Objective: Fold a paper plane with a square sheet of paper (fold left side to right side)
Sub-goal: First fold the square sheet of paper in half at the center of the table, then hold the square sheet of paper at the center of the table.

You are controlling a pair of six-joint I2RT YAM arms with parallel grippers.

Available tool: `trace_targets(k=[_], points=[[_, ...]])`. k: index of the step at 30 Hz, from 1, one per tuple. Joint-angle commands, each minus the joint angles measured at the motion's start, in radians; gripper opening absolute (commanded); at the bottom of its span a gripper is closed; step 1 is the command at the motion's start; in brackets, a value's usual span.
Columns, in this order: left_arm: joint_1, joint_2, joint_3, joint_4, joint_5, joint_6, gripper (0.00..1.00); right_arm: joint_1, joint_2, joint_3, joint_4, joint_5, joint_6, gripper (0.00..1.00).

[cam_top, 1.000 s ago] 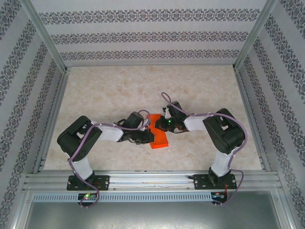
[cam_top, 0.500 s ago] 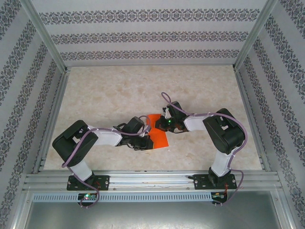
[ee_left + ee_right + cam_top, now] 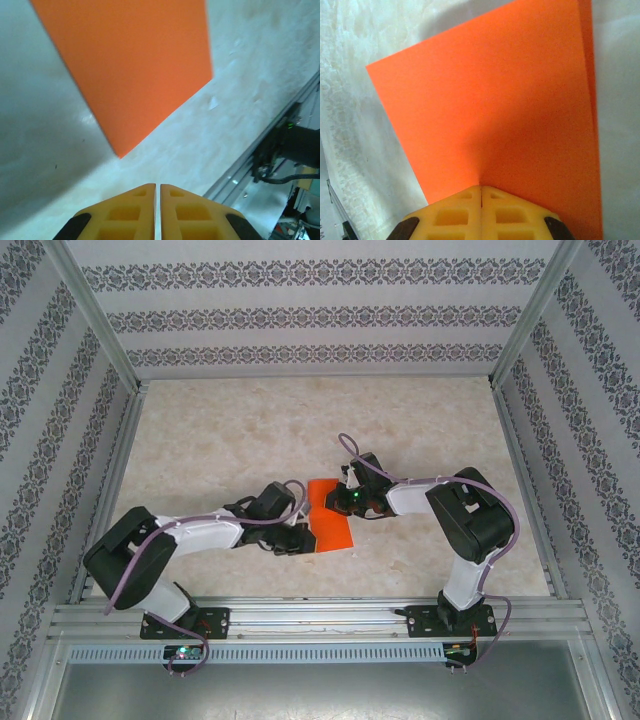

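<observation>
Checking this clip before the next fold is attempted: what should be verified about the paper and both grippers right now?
1. The sheet of paper lies on the table: ok.
2. The right gripper is shut, tips resting on the sheet: ok.
3. The left gripper is slightly open, apart from the sheet's near corner: ok.
4. Folded layers' edges aligned: cannot tell.
5. Crease fully pressed: cannot tell.

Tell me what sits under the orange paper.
The orange paper lies on the pale marbled table. A second paper layer peeks out along one edge in the right wrist view; anything else beneath is covered.
</observation>
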Motion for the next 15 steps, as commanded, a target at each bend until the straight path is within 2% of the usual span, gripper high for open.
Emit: trace_targets(k=[1, 6, 15], points=[[0.062, -0.003, 0.056, -0.038, 0.016, 0.045, 0.12, 0.005, 0.028, -0.053, -0.121, 0.100, 0.009, 0.00], [0.111, 0.101, 0.138, -0.023, 0.017, 0.089, 0.10, 0.007, 0.018, -0.068, -0.107, 0.110, 0.027, 0.00], [0.117, 0.278, 0.271, -0.003, 0.002, 0.139, 0.10, 0.017, 0.018, -0.065, -0.107, 0.108, 0.027, 0.00]])
